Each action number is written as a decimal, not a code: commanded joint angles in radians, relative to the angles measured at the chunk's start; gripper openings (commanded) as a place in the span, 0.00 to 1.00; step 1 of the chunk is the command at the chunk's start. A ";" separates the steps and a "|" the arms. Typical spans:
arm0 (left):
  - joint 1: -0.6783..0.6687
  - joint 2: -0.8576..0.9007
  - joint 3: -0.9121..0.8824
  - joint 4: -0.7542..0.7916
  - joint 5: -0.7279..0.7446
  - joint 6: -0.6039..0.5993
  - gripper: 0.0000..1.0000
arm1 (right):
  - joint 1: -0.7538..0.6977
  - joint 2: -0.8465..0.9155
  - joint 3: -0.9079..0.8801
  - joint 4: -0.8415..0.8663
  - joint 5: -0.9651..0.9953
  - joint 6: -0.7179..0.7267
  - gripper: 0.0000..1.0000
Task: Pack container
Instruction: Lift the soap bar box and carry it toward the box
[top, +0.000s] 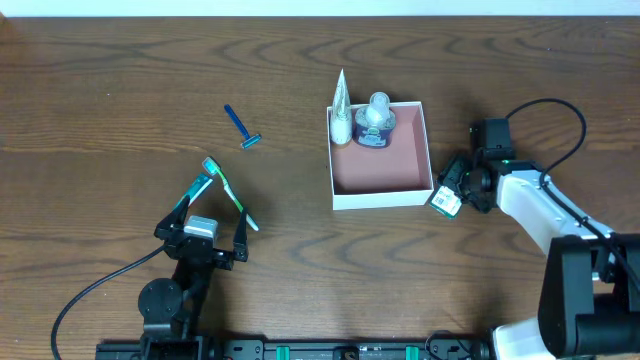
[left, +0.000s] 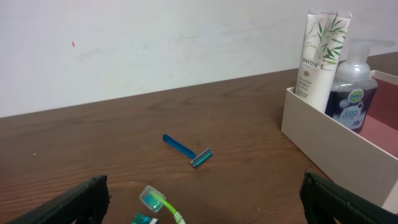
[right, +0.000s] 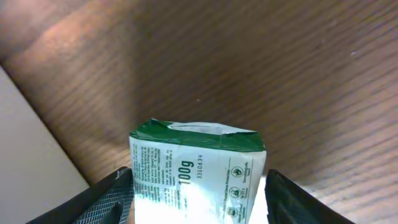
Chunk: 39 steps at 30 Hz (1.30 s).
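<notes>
The container (top: 380, 199), a white box with a pink inside, sits right of the table's middle. A white tube (top: 341, 110) and a blue pump bottle (top: 376, 122) stand in its far left corner. Both also show in the left wrist view, the tube (left: 320, 56) and the bottle (left: 353, 93) in the container (left: 329, 140). My right gripper (top: 452, 196) is closing on a green and white soap box (right: 196, 174) just outside the container's near right corner. My left gripper (top: 205, 215) is open above a green toothbrush (left: 155, 200).
A blue razor (top: 241, 127) lies on the wood left of the container, and it shows in the left wrist view (left: 189, 151). A teal and white toothpaste box lies beside the green toothbrush. The container's white wall (right: 31, 155) fills the left of the right wrist view.
</notes>
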 joint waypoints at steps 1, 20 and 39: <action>0.006 0.000 -0.019 -0.032 0.010 -0.006 0.98 | -0.005 0.029 -0.005 0.003 -0.007 -0.009 0.67; 0.006 0.000 -0.019 -0.032 0.010 -0.006 0.98 | -0.005 0.046 -0.005 0.016 -0.011 -0.021 0.28; 0.006 0.000 -0.019 -0.032 0.010 -0.006 0.98 | -0.158 -0.097 0.181 -0.186 -0.019 -0.264 0.28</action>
